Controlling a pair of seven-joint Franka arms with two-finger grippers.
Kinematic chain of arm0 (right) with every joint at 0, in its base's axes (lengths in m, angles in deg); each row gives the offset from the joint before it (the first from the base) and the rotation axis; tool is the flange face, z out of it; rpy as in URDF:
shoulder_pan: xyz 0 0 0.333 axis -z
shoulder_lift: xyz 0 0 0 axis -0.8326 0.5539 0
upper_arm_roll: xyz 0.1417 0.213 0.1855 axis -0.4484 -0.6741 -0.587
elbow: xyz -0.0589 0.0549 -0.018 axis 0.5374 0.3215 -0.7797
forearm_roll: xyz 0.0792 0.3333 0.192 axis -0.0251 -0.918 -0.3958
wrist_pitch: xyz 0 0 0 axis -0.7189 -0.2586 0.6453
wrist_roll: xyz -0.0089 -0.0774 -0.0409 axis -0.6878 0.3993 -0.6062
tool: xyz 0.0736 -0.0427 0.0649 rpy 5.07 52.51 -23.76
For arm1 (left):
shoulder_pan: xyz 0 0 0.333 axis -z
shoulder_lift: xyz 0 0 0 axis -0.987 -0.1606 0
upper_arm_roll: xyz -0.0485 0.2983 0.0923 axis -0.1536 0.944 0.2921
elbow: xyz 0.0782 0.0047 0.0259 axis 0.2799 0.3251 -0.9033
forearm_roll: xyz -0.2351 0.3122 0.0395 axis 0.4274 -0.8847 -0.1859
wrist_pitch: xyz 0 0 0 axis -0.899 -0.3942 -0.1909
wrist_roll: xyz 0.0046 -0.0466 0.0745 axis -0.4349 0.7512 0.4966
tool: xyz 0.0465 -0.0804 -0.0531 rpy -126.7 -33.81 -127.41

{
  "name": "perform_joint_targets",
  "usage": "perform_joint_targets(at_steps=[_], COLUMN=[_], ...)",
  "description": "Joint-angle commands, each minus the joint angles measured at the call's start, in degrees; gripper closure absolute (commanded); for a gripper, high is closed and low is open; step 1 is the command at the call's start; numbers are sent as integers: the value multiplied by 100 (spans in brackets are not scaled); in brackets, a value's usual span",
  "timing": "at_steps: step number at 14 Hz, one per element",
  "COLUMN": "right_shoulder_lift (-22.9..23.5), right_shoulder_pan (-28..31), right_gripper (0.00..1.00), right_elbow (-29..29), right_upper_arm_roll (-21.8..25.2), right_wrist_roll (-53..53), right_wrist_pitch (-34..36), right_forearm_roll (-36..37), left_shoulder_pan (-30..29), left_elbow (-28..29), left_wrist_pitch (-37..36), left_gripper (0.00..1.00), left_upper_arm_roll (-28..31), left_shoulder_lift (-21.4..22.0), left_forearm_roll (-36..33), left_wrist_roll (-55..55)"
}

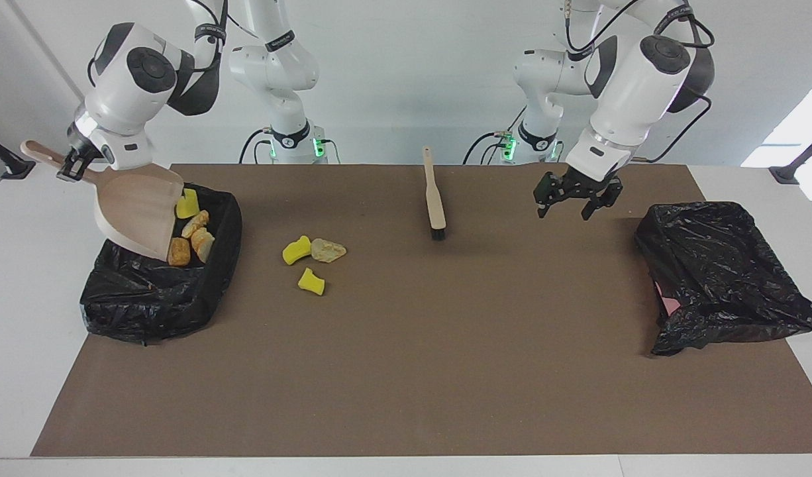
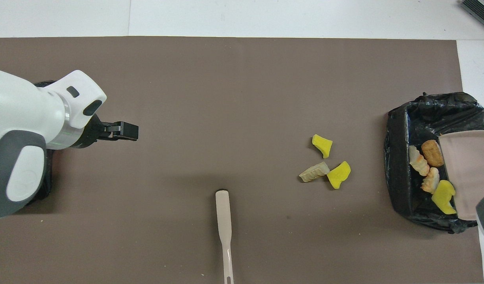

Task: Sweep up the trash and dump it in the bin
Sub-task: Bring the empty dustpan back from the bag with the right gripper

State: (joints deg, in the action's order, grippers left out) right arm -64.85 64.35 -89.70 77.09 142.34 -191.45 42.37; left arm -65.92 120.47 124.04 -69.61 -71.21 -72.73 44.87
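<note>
The trash, seven small pieces of bright yellow foam and beige to orange-brown bread-like lumps, is split in two lots: four pieces point(image 1: 191, 228) lie at the lip of the tilted beige plastic dustpan point(image 1: 138, 212), sliding into the black-bagged bin point(image 1: 148, 298) at the right arm's end of the table, and three pieces point(image 1: 311, 258) lie loose on the brown mat point(image 1: 406, 371) near that bin. The right pincer point(image 1: 70, 170) is clamped on the dustpan's handle. To dump well, it should probably tip the pan steeper and keep its lip over the bin's opening, so no piece bounces out. The left pincer point(image 1: 573, 197) hangs wide and empty over the mat beside a second black-bagged bin point(image 1: 724, 271). The beige wooden brush point(image 1: 435, 199) lies on the mat, free for sweeping the rest.
</note>
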Motion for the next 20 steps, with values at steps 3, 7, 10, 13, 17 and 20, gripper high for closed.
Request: perform_joint_targets(at_steps=[3, 7, 10, 13, 17, 20], right_shoulder_lift=[-519, -555, -555, -503, 216, 814], right_shoulder_pan=[-192, -236, -271, -613, -990, -1632], right_gripper=[100, 100, 100, 100, 100, 100], right_elbow=[207, 700, 735, 823, 1253, 1526], right_upper_arm_roll=[-130, -701, -1080, -1212, -1291, -1300], right_wrist_roll=[-161, -616, -1591, -3338, -5790, -7502], right_wrist_pitch=[752, 1508, 1518, 1342, 1307, 947], right_forearm_roll=[86, -967, -2160, -3191, -4300, -4432], left_shoulder_pan=[-674, -877, -1000, -1044, -1053, -1053], left_elbow=[-901, -990, -859, -911, -903, -911], left_wrist_pitch=[-990, -1220, -1282, -1334, -1247, -1264], left_gripper=[0, 0, 0, 0, 0, 0], left_upper_arm_roll=[-60, -8, 28, 28, 28, 54], left_shoulder_lift=[-128, -14, 127, 109, 136, 189], left_forearm_roll=[-117, -390, -390, -390, -390, -390], left_wrist_roll=[-646, -1042, -1464, -1386, -1385, -1385])
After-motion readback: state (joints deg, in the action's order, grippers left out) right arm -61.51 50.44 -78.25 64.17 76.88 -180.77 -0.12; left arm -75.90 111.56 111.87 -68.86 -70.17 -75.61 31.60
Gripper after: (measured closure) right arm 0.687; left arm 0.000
